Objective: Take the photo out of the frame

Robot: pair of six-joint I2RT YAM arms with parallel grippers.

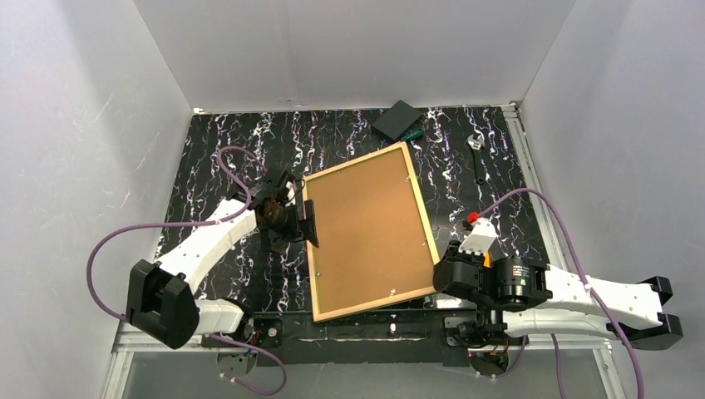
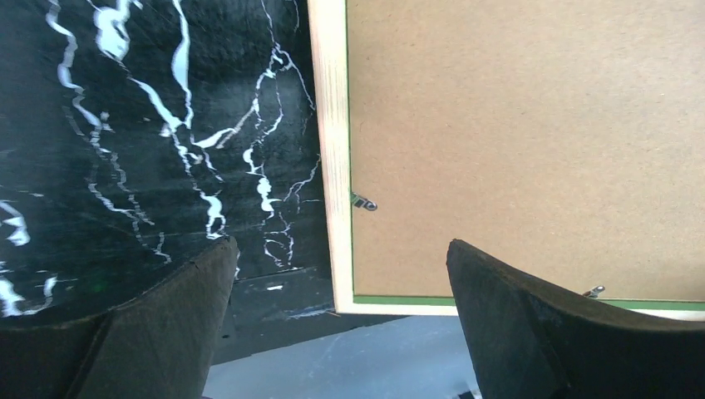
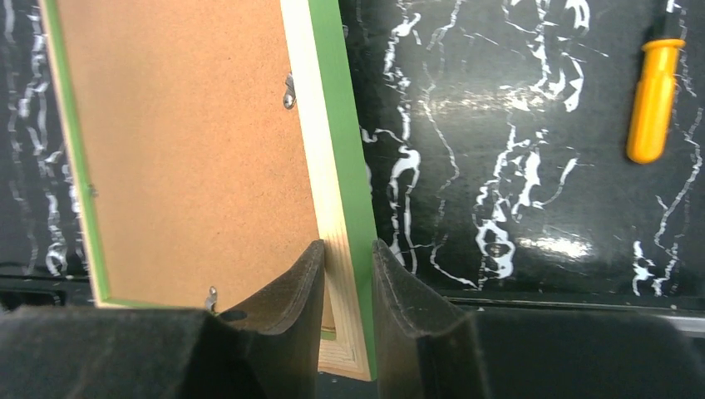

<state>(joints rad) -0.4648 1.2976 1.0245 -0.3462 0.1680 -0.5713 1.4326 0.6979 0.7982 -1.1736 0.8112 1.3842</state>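
Observation:
The frame (image 1: 319,249) lies back side up on the black marbled table, and its light wood rim and green edge show. The plain brown backing board (image 1: 370,229) fills it, held by small metal tabs (image 2: 363,202). The photo is hidden beneath the board. My right gripper (image 1: 438,270) is shut on the frame's right rim near its near corner; in the right wrist view the gripper (image 3: 347,258) pinches the wood-and-green edge (image 3: 332,166). My left gripper (image 1: 306,223) is open and empty at the frame's left edge; in the left wrist view it (image 2: 341,291) straddles the rim (image 2: 331,125) without touching it.
A black box (image 1: 396,119) sits at the back beyond the frame's far corner, with a small green object (image 1: 475,141) to its right. An orange-handled tool (image 3: 653,87) lies right of the frame. The frame's near corner reaches the table's front rail (image 1: 391,328). White walls enclose three sides.

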